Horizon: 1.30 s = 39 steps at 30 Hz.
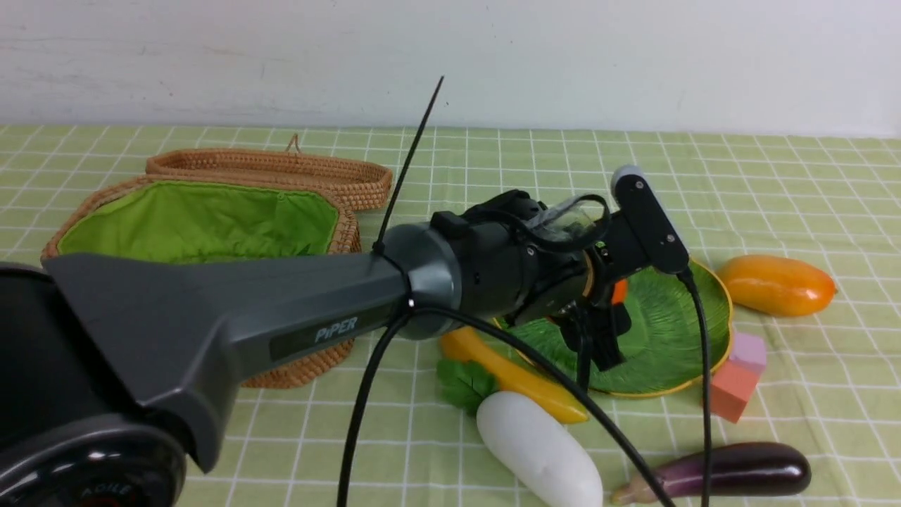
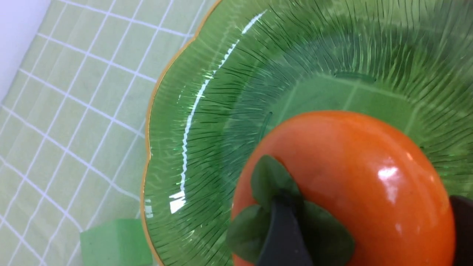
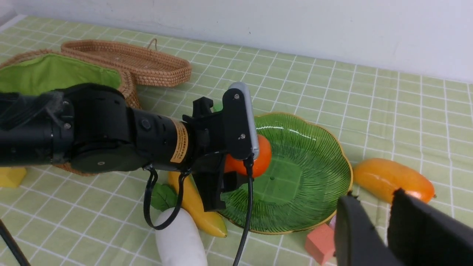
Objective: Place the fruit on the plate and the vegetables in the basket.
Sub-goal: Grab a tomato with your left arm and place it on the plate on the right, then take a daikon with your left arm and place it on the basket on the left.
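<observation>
My left gripper [image 1: 604, 320] is shut on the round orange-red persimmon [image 2: 354, 177], one finger on its green leaf cap. It holds the persimmon over the middle of the green ribbed plate [image 1: 676, 338]; I cannot tell if they touch. The mango [image 1: 774, 284] lies right of the plate. The banana [image 1: 521, 377], white radish [image 1: 542, 451] and purple eggplant [image 1: 732, 470] lie in front of it. The wicker basket [image 1: 197, 225] with green lining stands open at the left and looks empty. The carrot is out of view. My right gripper [image 3: 380, 207] is empty, jaws a little apart, high above the table.
The basket's lid [image 1: 281, 172] lies open behind it. A pink cube [image 1: 732, 391] and a lilac cube [image 1: 750, 350] sit at the plate's right front rim. A green cube [image 2: 114, 242] lies by its far rim and a yellow cube [image 3: 11, 176] in front of the basket.
</observation>
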Tool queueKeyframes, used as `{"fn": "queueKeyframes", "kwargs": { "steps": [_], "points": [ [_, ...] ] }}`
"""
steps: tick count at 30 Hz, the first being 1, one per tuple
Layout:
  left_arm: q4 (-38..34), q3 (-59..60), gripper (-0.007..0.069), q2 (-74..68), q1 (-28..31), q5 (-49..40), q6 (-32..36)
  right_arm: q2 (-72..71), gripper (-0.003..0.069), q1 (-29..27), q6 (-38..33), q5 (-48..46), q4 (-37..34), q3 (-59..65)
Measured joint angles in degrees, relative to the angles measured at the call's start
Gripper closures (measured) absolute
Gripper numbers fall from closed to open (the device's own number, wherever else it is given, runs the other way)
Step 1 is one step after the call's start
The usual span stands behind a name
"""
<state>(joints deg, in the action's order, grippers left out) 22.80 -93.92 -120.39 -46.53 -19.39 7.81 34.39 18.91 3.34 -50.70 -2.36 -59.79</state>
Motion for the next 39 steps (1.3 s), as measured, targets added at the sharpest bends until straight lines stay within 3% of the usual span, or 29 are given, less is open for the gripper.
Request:
{"fn": "queueKeyframes", "kwargs": {
  "steps": [5, 9, 13, 16, 17, 19, 21, 22, 24, 25, 28, 30, 31, 33, 39],
  "points": [
    [-0.05, 0.00, -0.0020, 0.15, 0.00, -0.02, 0.00, 0.00, 0.0489, 0.00, 0.00, -0.37, 0.00, 0.00],
    [-0.29, 0.00, -0.0038, 2.50, 0.00, -1.99, -0.58, 0.00, 0.0485, 0.00, 0.00, -0.37, 0.00, 0.00],
    [-2.20, 0.00, -0.0005, 6.77, 0.00, -8.21, -1.30, 0.00, 0.0480, 0.00, -0.18, -0.52, 0.00, 0.00],
    [-6.41, 0.00, 0.0104, 11.87, 0.00, -19.35, -1.94, 0.00, 0.0480, 0.00, -0.18, -1.75, 0.00, 0.00],
    [-8.07, 0.34, 0.0183, 14.17, 0.00, -23.53, -1.01, 0.00, 0.0479, 0.00, -0.18, -2.10, 0.00, 0.00],
    [-8.75, 0.91, 0.0235, 15.49, 0.00, -25.37, 0.50, 0.00, 0.0477, 0.00, -0.18, -2.46, 0.00, 0.00],
    [-12.25, 4.16, 0.0440, 20.30, 0.00, -30.97, 6.88, 0.00, 0.0474, 0.00, -0.18, -3.49, 0.00, 0.00],
    [-12.62, 4.48, 0.0454, 20.61, 0.00, -31.35, 7.41, 0.00, 0.0474, 0.00, -0.18, -3.57, 0.00, 0.00],
    [-17.83, 10.05, 0.0619, 25.11, 0.00, -35.25, 15.29, 0.00, 0.0470, 0.00, -0.18, -4.71, 0.00, 0.00],
    [-17.83, 10.56, 0.0619, 25.39, 0.00, -35.39, 16.01, 0.00, 0.0469, 0.00, -0.18, -4.86, 0.00, 0.00],
    [-25.31, 19.71, 0.0636, 28.97, 0.00, -35.55, 31.83, 0.00, 0.0466, 0.00, -0.18, -5.94, 0.00, 0.00],
    [-27.85, 21.88, 0.0622, 29.38, 0.00, -34.71, 37.65, 0.00, 0.0466, 0.00, -0.18, -6.13, 0.00, 0.00],
    [-31.11, 23.53, 0.0563, 29.38, 0.00, -33.06, 44.58, 0.00, 0.0466, 0.00, -0.18, -6.47, -0.06, 0.00],
    [-33.84, 23.99, 0.0502, 29.04, 0.00, -31.46, 49.26, 0.00, 0.0466, 0.00, -0.18, -7.08, -0.11, 0.00],
    [-41.40, 24.09, 0.0078, 25.02, 0.00, -20.61, 61.87, 0.00, 0.0466, 0.00, -6.77, -14.83, -4.51, 0.00]
  ]
}}
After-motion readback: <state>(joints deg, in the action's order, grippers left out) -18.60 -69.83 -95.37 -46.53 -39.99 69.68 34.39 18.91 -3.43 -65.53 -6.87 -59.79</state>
